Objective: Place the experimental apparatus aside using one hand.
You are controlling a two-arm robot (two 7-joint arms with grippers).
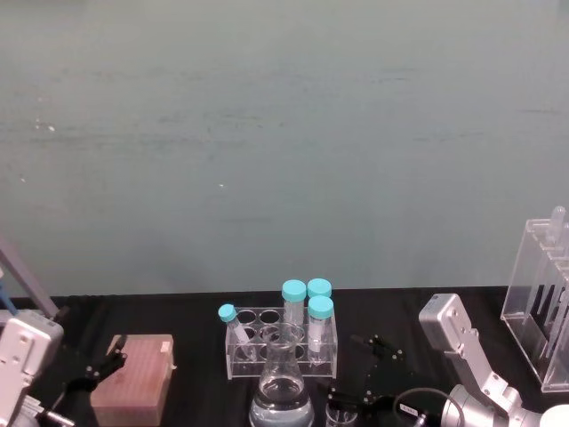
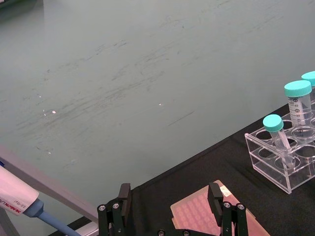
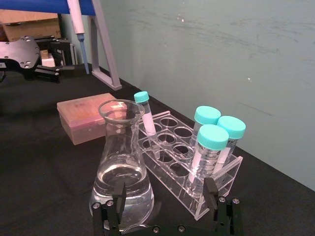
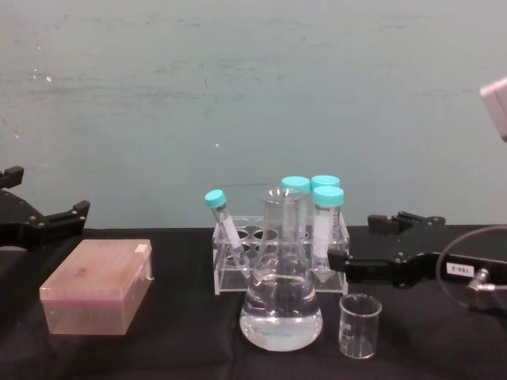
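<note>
Right black two-finger gripper (image 4: 352, 241) open, just behind the small glass beaker (image 4: 360, 326); large clear conical flask (image 4: 281, 305) holding water sits beside it, front-centre. Risk — sideways sweep clips the flask, spills. Left gripper (image 2: 170, 194) open, parked far left.

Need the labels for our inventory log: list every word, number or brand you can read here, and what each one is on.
"DRAGON...": red print on the pipette, cut off and blurred, so this reading is uncertain.
Printed scale and numbers on the capped tubes: too small to read.
White label on the wrist behind the right gripper: dark characters, too blurred to read.
</note>
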